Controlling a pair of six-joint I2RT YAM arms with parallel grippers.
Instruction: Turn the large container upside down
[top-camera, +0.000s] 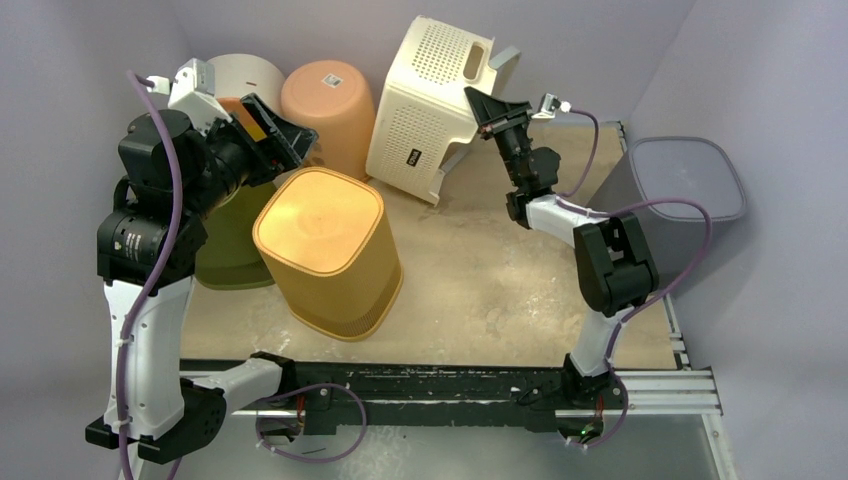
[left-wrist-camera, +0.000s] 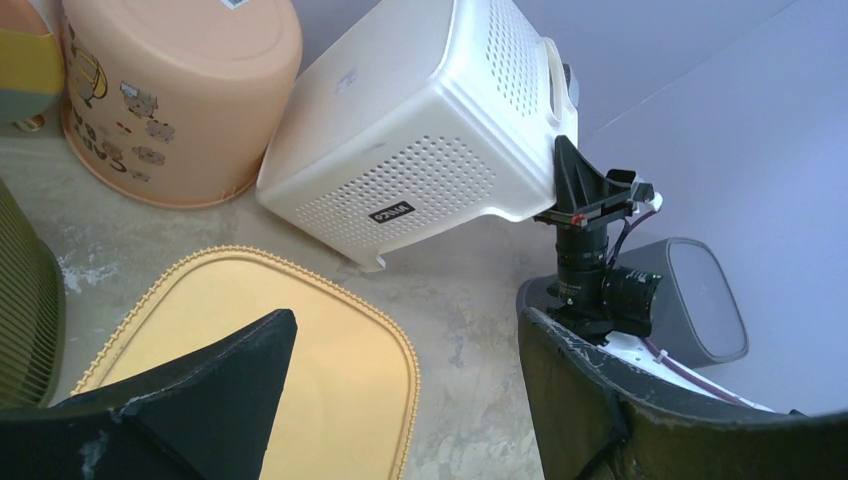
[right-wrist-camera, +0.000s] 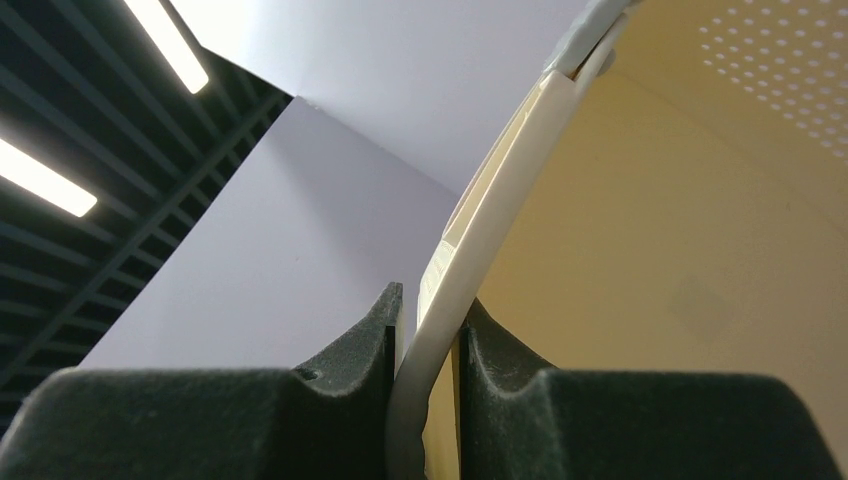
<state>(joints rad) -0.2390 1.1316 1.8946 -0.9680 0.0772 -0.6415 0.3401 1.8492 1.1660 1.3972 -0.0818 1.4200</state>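
Observation:
The large container is a cream perforated basket (top-camera: 432, 105), tipped up on one edge at the back of the table, its open side facing right. It also shows in the left wrist view (left-wrist-camera: 420, 150). My right gripper (top-camera: 487, 108) is shut on its rim; in the right wrist view the cream rim (right-wrist-camera: 470, 250) runs between the two pads (right-wrist-camera: 350, 370). My left gripper (top-camera: 280, 135) is open and empty, raised above the upside-down yellow bin (top-camera: 325, 240), with nothing between its fingers (left-wrist-camera: 200, 390).
An upside-down peach bucket (top-camera: 330, 105) and a beige bin (top-camera: 245, 75) stand at the back left. A green basket (top-camera: 230, 245) sits behind my left arm. A grey tub (top-camera: 680, 185) stands at the right wall.

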